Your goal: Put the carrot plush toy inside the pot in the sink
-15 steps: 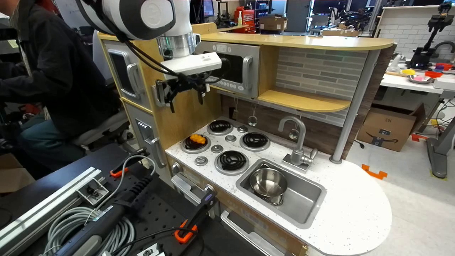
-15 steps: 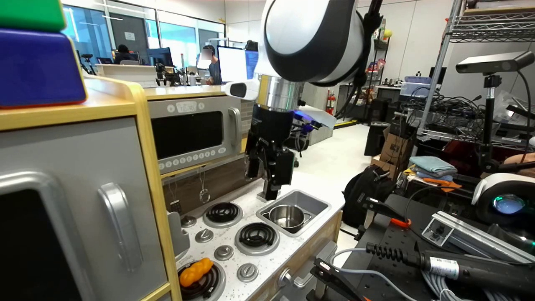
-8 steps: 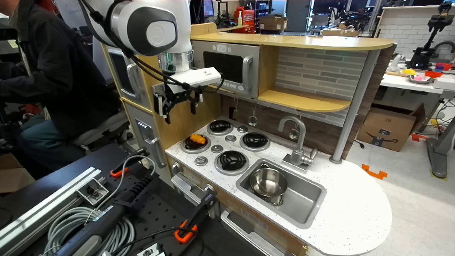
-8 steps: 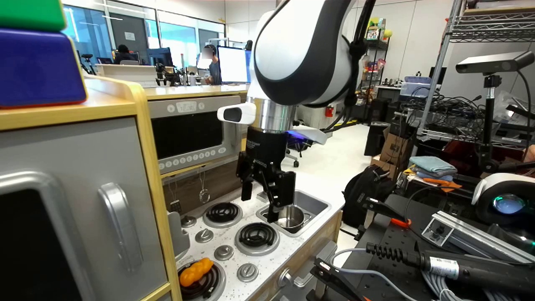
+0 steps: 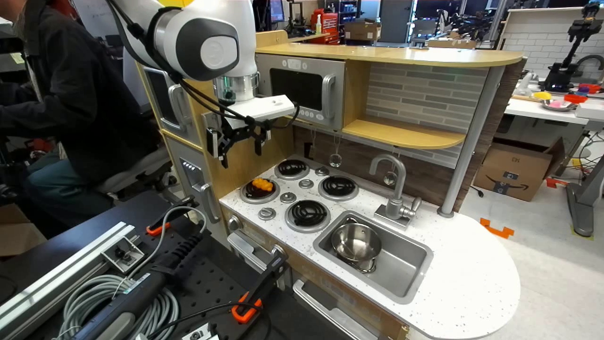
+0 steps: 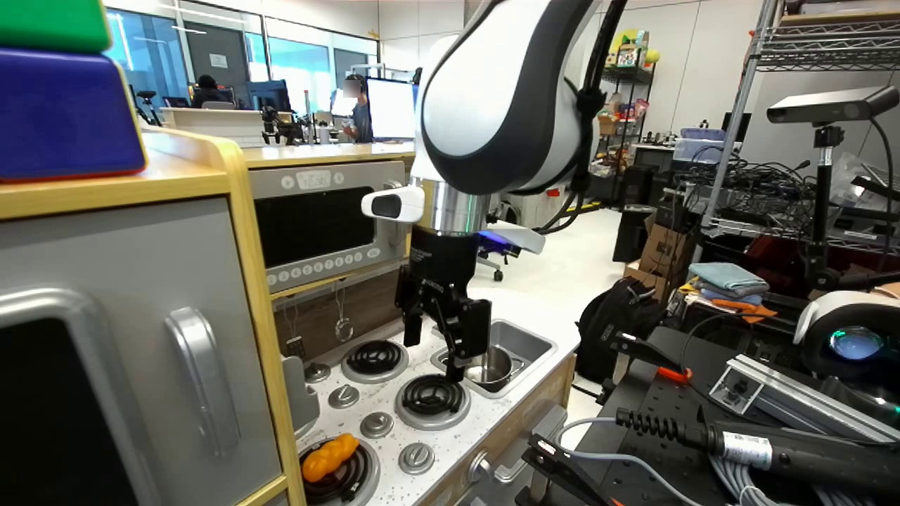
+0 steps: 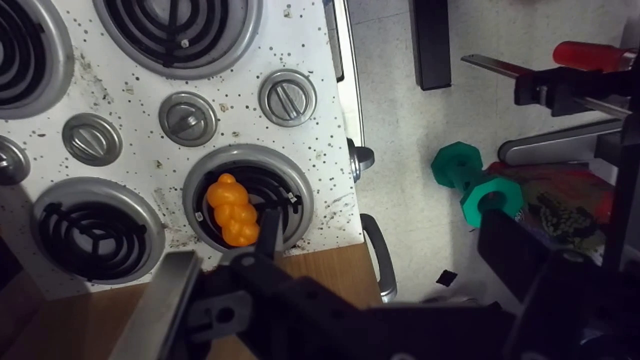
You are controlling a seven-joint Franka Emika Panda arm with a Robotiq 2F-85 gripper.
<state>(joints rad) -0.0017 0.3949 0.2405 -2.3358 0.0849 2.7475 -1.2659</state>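
Observation:
The orange carrot plush toy lies on a black stove burner near the tall cabinet, in both exterior views: carrot plush toy (image 5: pixel 262 184), carrot plush toy (image 6: pixel 330 457). In the wrist view the carrot plush toy (image 7: pixel 233 212) is beside one finger. My gripper (image 5: pixel 241 159) is open and empty, in the air above the stove; it also shows in an exterior view (image 6: pixel 434 361) and the wrist view (image 7: pixel 382 222). The silver pot (image 5: pixel 356 243) stands in the sink (image 5: pixel 401 274) near its stove-side end. In an exterior view my gripper partly hides the pot (image 6: pixel 500 365).
A tall cabinet (image 6: pixel 133 351) rises beside the toy's burner. The microwave (image 5: pixel 302 89) and shelf (image 5: pixel 406 134) overhang the stove's back. The faucet (image 5: pixel 396 179) stands behind the sink. A black table (image 5: pixel 212 278) with cables and clamps lies in front. Burner knobs (image 7: pixel 188 119) stick up.
My arm and open gripper have moved down toward the stove, mostly in the first half second, and slightly toward the cabinet. The toy, pot and sink have not moved.

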